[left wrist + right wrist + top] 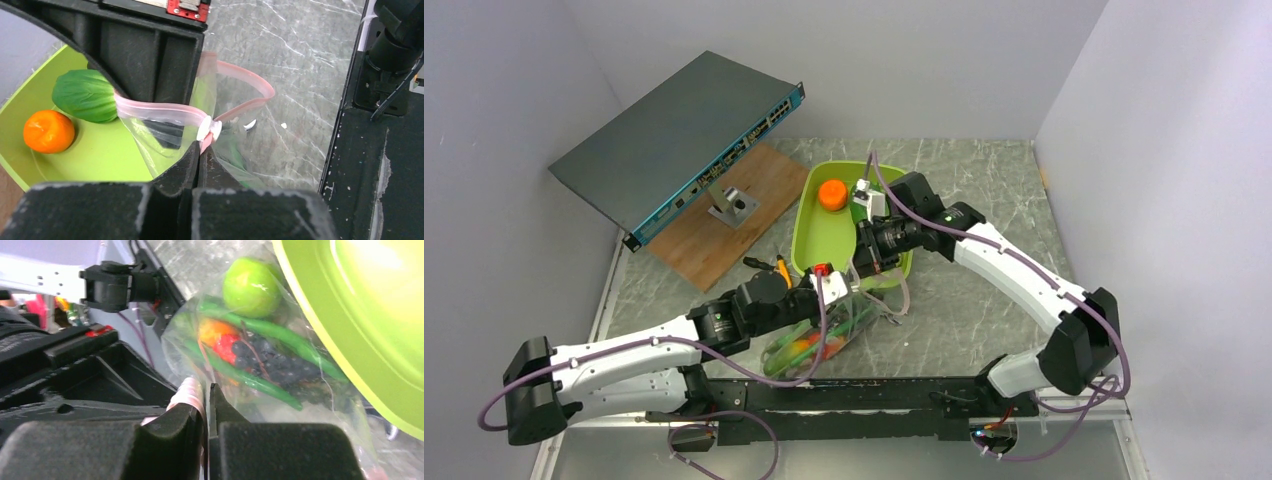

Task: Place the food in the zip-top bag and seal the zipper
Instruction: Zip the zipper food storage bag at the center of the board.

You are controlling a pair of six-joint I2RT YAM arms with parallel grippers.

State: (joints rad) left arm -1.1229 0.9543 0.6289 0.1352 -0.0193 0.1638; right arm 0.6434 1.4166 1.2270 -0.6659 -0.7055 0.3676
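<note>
Beside the glossy lime tub [824, 238], left and right jaws clamp the pink zipper [150, 106] of the floppy clear bag [161, 136].

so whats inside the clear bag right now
A round green fruit, a long green vegetable, a red piece and dark grapes. Whatever lies beneath them is covered.

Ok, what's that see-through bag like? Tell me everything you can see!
The zip-top bag is clear, thin, crinkly plastic lying on the grey table beside the lime-green tub. A pale pink zipper with a small white slider runs along its mouth, which gapes open in a loop. Inside are a round green fruit, dark grapes and long green pieces. The left gripper and right gripper each pinch the strip.
</note>
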